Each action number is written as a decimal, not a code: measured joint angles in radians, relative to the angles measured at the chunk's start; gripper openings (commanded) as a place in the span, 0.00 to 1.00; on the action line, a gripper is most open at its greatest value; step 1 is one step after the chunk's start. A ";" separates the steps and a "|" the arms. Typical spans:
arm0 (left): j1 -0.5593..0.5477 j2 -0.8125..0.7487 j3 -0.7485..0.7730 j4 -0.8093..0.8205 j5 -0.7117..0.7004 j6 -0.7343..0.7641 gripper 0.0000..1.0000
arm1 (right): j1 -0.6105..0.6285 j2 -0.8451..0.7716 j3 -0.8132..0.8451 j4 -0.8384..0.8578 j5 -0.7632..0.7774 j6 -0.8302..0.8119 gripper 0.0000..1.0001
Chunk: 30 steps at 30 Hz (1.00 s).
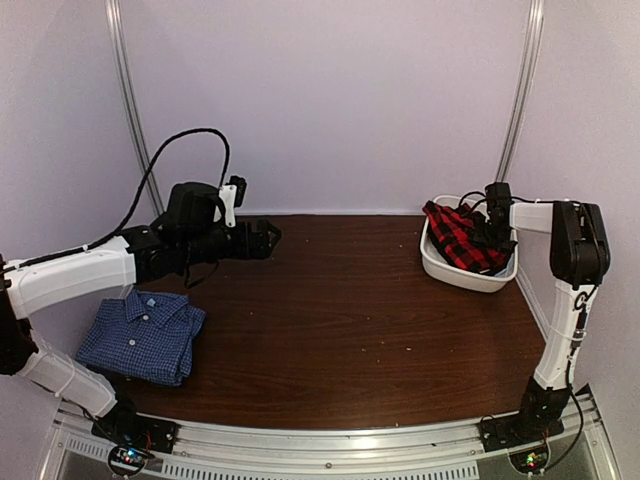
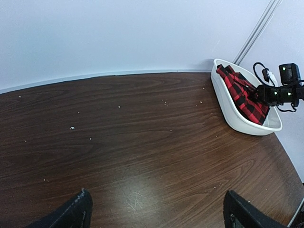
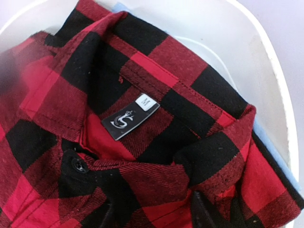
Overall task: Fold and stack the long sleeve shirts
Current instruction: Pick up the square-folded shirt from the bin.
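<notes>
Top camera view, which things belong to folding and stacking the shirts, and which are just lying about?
Part of the job:
red-and-black plaid shirt, bunched in the white tub
blue check shirt, folded at the near left

Just lying about:
the white tub itself
pale crumbs scattered on the wood

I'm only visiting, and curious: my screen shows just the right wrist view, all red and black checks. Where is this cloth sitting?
Observer: The red-and-black plaid shirt is bunched in a white tub at the far right corner of the table.
Operator: Any other clothes around?
Observer: Yes, a blue checked shirt lies folded at the near left.
Operator: What's the other arm doing?
Observer: The left gripper hovers open over the far left, holding nothing.
</notes>
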 measured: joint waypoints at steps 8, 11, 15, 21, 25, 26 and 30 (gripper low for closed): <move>0.000 0.000 0.000 0.000 0.000 0.000 0.98 | 0.000 -0.001 0.028 -0.025 -0.017 -0.010 0.08; 0.000 0.000 0.000 0.000 0.000 0.000 0.98 | 0.000 -0.003 0.036 -0.030 -0.022 -0.013 0.34; 0.000 0.000 0.000 0.000 0.002 0.000 0.98 | 0.000 -0.005 0.041 -0.040 -0.023 -0.006 0.72; 0.000 0.000 0.000 0.000 0.003 0.000 0.98 | 0.000 0.014 0.059 -0.048 -0.025 -0.007 0.74; 0.000 0.000 0.000 -0.001 0.003 0.000 0.98 | 0.000 0.065 0.076 -0.043 -0.028 -0.002 0.58; 0.000 0.000 0.000 -0.001 0.003 0.000 0.98 | 0.000 0.074 0.078 -0.040 -0.031 0.004 0.51; 0.000 0.000 0.000 -0.003 0.003 0.001 0.98 | 0.000 0.076 0.095 -0.042 -0.046 0.009 0.18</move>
